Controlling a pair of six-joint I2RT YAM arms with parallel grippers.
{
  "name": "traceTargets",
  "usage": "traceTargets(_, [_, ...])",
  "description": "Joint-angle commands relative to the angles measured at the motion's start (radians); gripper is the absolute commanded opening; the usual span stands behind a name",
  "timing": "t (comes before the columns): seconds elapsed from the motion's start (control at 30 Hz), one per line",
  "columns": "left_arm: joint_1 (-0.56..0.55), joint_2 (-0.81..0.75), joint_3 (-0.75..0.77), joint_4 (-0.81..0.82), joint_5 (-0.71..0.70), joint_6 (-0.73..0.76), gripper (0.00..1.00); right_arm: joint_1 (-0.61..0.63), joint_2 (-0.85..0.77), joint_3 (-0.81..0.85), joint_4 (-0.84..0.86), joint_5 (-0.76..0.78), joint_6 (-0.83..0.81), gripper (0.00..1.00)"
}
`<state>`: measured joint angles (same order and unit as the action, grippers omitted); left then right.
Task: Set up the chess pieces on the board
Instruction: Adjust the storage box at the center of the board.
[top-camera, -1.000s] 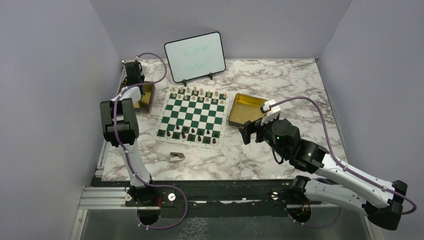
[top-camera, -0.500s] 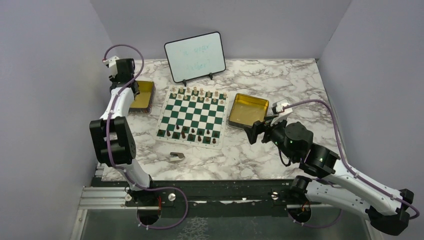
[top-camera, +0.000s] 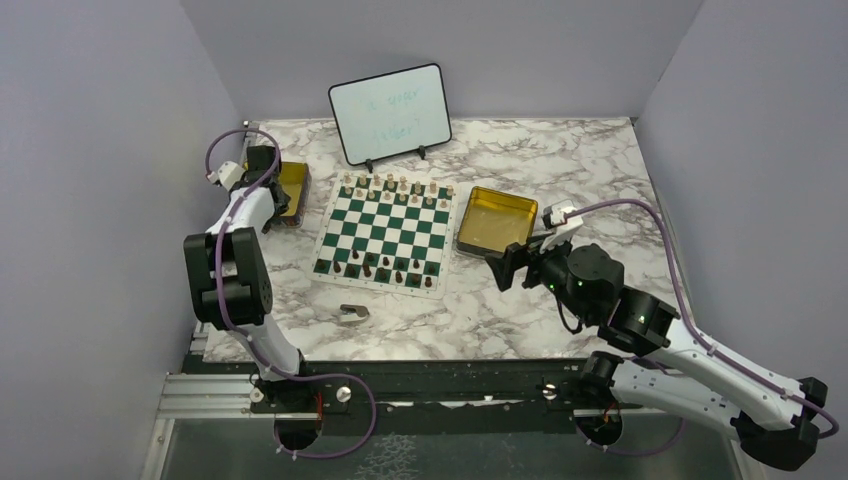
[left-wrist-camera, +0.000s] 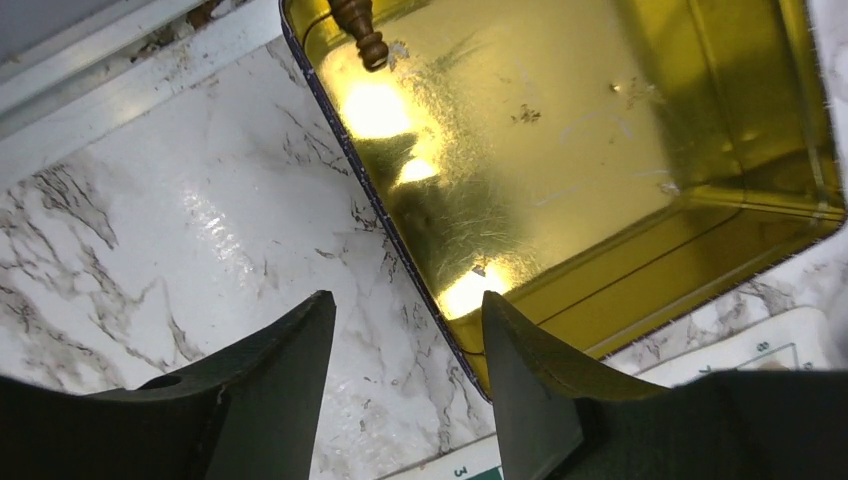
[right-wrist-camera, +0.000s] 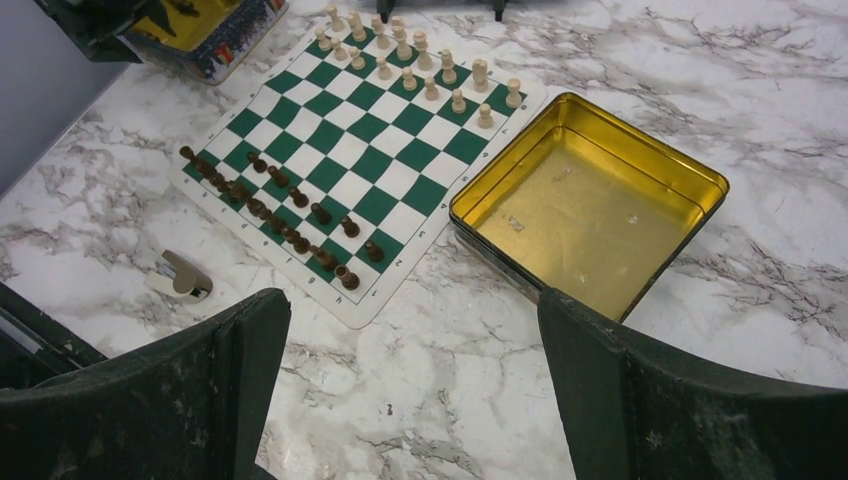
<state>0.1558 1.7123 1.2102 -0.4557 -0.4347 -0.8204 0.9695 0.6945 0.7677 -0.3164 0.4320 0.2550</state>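
Note:
The board (top-camera: 385, 228) lies mid-table, green and white. Light chess pieces (top-camera: 392, 186) fill its far rows and dark chess pieces (right-wrist-camera: 270, 205) stand along its near rows. One more dark piece (left-wrist-camera: 362, 28) lies in the near left corner of the gold tin (left-wrist-camera: 560, 150) left of the board. My left gripper (left-wrist-camera: 408, 310) hovers over that tin's near rim, open, with nothing between its fingers. My right gripper (right-wrist-camera: 415, 300) is wide open and empty, over bare marble in front of the gold tin right of the board.
A second gold tin (top-camera: 495, 218), with nothing in it, sits right of the board. A white whiteboard (top-camera: 390, 112) stands behind the board. A small brownish-grey scrap (top-camera: 352, 313) lies in front of the board. Grey walls close in the table on both sides.
The left wrist lifted up and back from the left tin, then came down beside it again. The right arm drew back slightly to the right, then stayed still.

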Motion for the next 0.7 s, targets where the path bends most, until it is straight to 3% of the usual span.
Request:
traceTargets(0.0, [0.01,0.094,0.019,-0.009,-0.027,-0.082,0.58,0.003,0.013,0.048,-0.017,-0.004,0.029,1.0])
traceTargets(0.2, [0.012,0.161,0.053,0.025,-0.021,-0.081,0.57,0.003,0.019,0.048,-0.011,0.011,0.04,1.0])
traceTargets(0.33, [0.017,0.18,0.067,0.032,-0.031,-0.043,0.42,0.003,0.032,0.056,-0.008,0.009,0.035,1.0])
traceTargets(0.47, [0.017,0.167,0.09,0.03,-0.075,0.085,0.26,0.003,0.035,0.063,-0.026,0.01,0.033,1.0])
traceTargets(0.67, [0.026,0.12,0.089,0.083,-0.127,0.274,0.11,0.002,0.012,0.048,-0.018,0.017,0.032,1.0])
